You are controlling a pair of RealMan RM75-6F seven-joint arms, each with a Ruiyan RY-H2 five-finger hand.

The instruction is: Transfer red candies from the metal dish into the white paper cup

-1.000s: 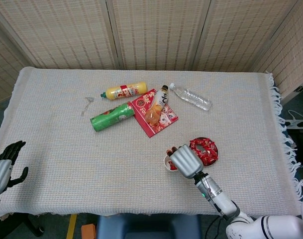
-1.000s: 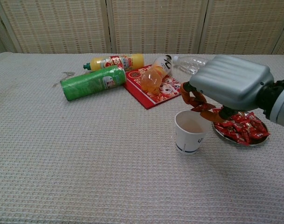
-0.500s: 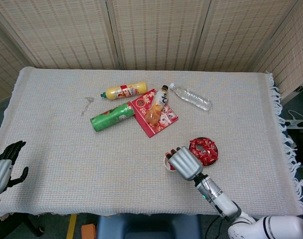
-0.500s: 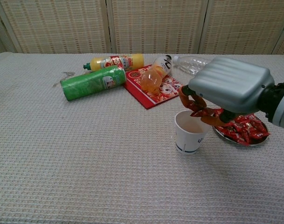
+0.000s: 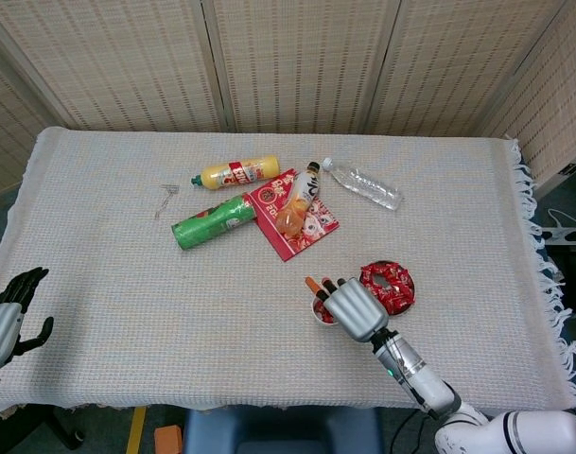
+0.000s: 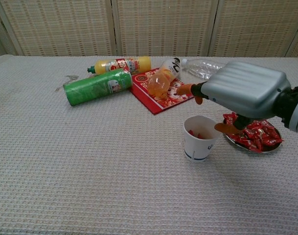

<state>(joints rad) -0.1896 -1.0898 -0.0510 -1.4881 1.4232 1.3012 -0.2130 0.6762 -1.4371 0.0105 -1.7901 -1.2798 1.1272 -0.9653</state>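
The right hand [image 6: 246, 93] hovers over the cup [image 6: 199, 138], fingers [image 6: 185, 89] spread and empty, with the dish [image 6: 273, 142] of candies [image 6: 254, 132] just beside its thumb side.

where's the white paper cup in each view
Head view: the white paper cup sits low and right of centre, mostly hidden under the right robot hand.
Chest view: right of centre, fully visible.
Shared landmark: the round metal dish of red candies, just right of it.
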